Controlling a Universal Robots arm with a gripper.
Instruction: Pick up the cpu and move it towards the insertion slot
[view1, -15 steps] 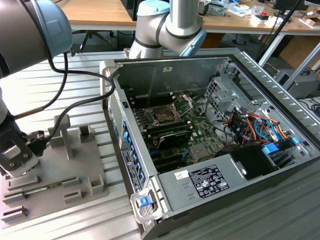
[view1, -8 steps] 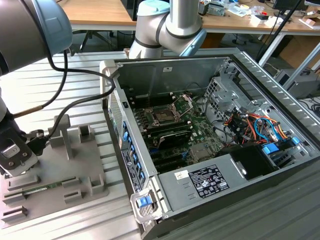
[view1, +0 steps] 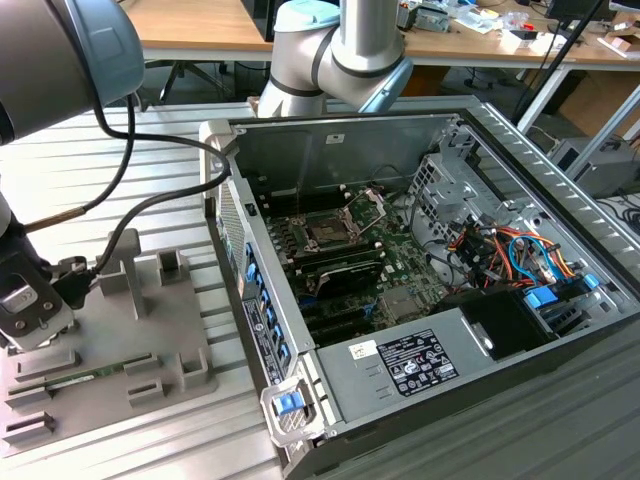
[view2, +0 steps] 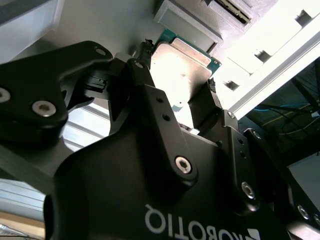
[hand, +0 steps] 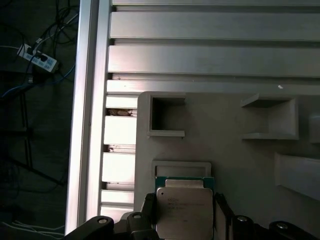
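Note:
The cpu (hand: 182, 212) is a flat square chip with a silvery top and a thin green rim. It sits between my gripper (hand: 183, 216) fingers (hand: 148, 212), which press on two opposite edges. In the second wrist view the cpu (view2: 181, 67) shows between the black fingers (view2: 152, 102) of my gripper (view2: 177, 80). In the exterior view my gripper (view1: 28, 308) hangs over the grey fixture (view1: 160, 335) at the exterior view's left. The insertion slot (view1: 328, 232) lies inside the open computer case (view1: 330, 390), with its metal frame hinged up. It is far from the gripper.
The grey fixture (hand: 235, 150) has raised blocks and square recesses, and a long green memory stick (view1: 95, 375) lies on it. It rests on a ribbed aluminium table (hand: 210, 60). The case wall (view1: 245, 270) stands between fixture and motherboard. Cables (view1: 130, 190) trail from the arm.

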